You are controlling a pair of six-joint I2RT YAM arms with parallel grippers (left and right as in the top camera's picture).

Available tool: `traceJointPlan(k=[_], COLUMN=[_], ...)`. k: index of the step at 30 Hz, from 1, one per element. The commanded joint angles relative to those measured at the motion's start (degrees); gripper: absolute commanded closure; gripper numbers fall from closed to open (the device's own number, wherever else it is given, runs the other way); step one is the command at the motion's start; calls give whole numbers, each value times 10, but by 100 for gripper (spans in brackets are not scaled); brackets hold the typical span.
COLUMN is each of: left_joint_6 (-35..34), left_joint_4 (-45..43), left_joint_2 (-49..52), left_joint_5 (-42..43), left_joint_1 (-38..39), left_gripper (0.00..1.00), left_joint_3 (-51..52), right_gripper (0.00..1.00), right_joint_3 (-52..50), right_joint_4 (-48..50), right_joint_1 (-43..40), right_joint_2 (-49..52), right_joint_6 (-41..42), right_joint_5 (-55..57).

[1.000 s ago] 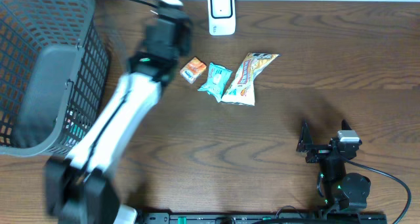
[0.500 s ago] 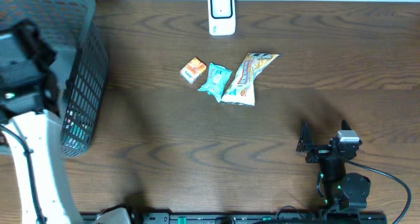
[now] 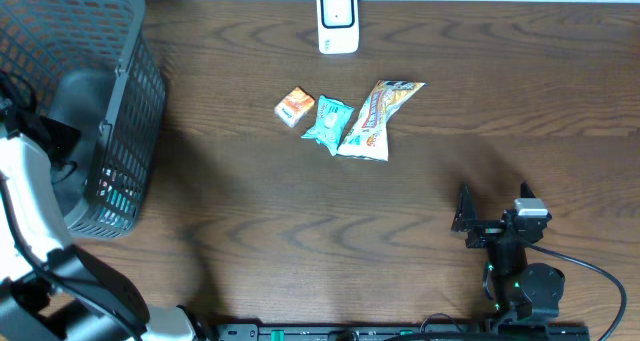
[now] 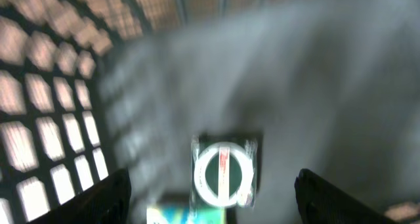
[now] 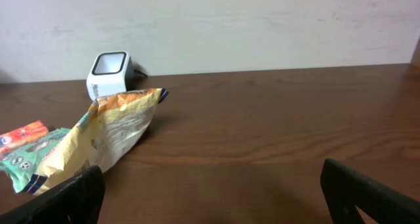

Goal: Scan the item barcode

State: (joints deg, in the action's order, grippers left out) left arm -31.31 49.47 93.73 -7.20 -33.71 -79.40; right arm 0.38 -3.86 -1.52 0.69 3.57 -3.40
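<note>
While nothing is held up to the scanner [image 3: 338, 20], I judge that no barcode is being read at this instant. At the far left of the overhead view my left arm [image 3: 28, 196] reaches into the grey basket [image 3: 135, 91]. Its wrist view shows the left pincer [image 4: 211, 184] with fingers spread wide, clamped on nothing, over a dark green package [image 4: 223, 170] on the basket floor. I cannot tell whether that package has been scanned and dropped or waits to be lifted.

In the middle of the frame three items lie on the worktop [image 3: 300, 231]: an orange packet [image 3: 294, 106], a teal packet [image 3: 326, 121] just beside it, and a long snack bag [image 3: 377, 118] touching the teal one. The scanner stands above them at the top edge. I take these three as the work likely left. At the lower right, the right pincer [image 5: 213, 188] rests with its fingers apart and empty, well away from the items.

As for writing, the left wrist view is badly blurred. The green package shows a white ring with a red stroke inside, but no letters I can read. The orange packet carries a small white mark, and the snack bag has red lettering on yellow. Both are too small to read. The scanner shows no legible text.
</note>
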Motion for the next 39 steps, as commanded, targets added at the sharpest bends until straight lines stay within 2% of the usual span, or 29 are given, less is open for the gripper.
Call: traceJointPlan(k=[1, 6, 15, 19, 24, 36, 37, 39], left_joint_6=[-9, -9, -9, -9, -9, -9, -9, -4], left_joint_4=[32, 72, 82, 75, 54, 37, 37, 37], left_joint_2=[29, 54, 55, 60, 73, 121, 127, 138], left_joint_5=[73, 126, 125, 91, 89, 89, 89, 89], left_joint_1=[-1, -1, -1, -1, -1, -1, -1, -1], left_gripper=[21, 21, 21, 21, 21, 22, 23, 33], left_joint_3=[-2, 2, 35, 47, 68, 69, 69, 69], right_gripper=[1, 1, 1, 1, 1, 1, 1, 1], right_joint_3=[-1, -1, -1, -1, -1, -1, -1, -1], right_joint_4=[-2, -2, -2, -2, -2, -2, -2, -2], right_joint_1=[4, 4, 4, 4, 4, 4, 4, 4], right_joint_2=[-4, -4, -4, -4, -4, -4, -4, -4], right_joint_6=[-7, -7, -7, -7, -7, -7, -7, -7], right_joint_5=[0, 0, 0, 0, 0, 0, 0, 0])
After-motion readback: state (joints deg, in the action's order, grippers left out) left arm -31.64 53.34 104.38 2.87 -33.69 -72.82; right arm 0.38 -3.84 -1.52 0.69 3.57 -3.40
